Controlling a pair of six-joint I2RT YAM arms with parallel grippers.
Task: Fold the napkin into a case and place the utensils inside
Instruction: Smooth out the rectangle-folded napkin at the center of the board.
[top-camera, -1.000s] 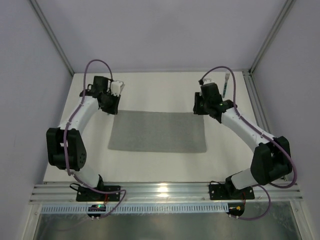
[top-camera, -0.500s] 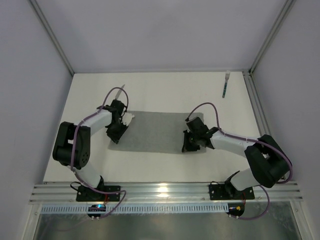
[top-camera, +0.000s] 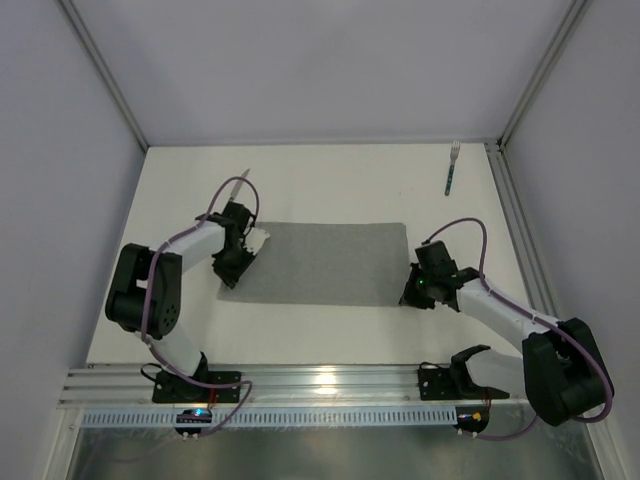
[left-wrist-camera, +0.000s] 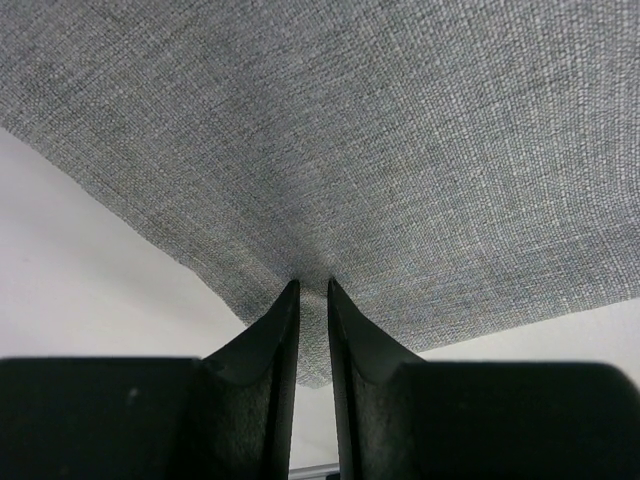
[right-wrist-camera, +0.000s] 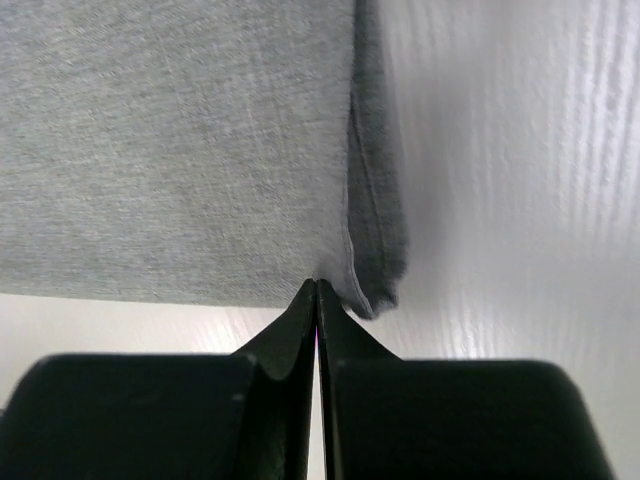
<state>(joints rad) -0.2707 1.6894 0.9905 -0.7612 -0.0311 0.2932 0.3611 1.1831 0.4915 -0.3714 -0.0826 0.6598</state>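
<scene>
R gripper (right-wrist-camera: 317, 285): nearest thing to the bases. Sits at napkin's (top-camera: 320, 262) 5 o'clock corner. Jaws fully together, no gap in wrist view. Tips touch the cloth's near hem, just L of the corner. Can't tell if any fabric is actually pinched.
Napkin corner by R: curls up slightly at 3 o'clock of the tips. A darker doubled strip runs along that side edge.
L gripper (left-wrist-camera: 313, 285): at napkin's 8 o'clock corner, a bit farther than R. Jaws nearly together, thin slit only. Cloth puckers at the tips and the corner shows in the slit, but it isn't nipping the napkin.
Napkin: grey, plain weave, lying flat as a wide rectangle mid-table (top-camera: 330, 185), between both arms. Long sides run 9 to 3 o'clock.
Knife (top-camera: 240, 183): at 11 o'clock of napkin, just past L arm. Only the far part shows; rest hidden by arm and cable. Apart from the cloth.
Fork (top-camera: 452, 170): at 1 o'clock of napkin, near the table's far R corner. Tines point to 12, teal handle to 6. Well apart from the cloth and both grippers.
</scene>
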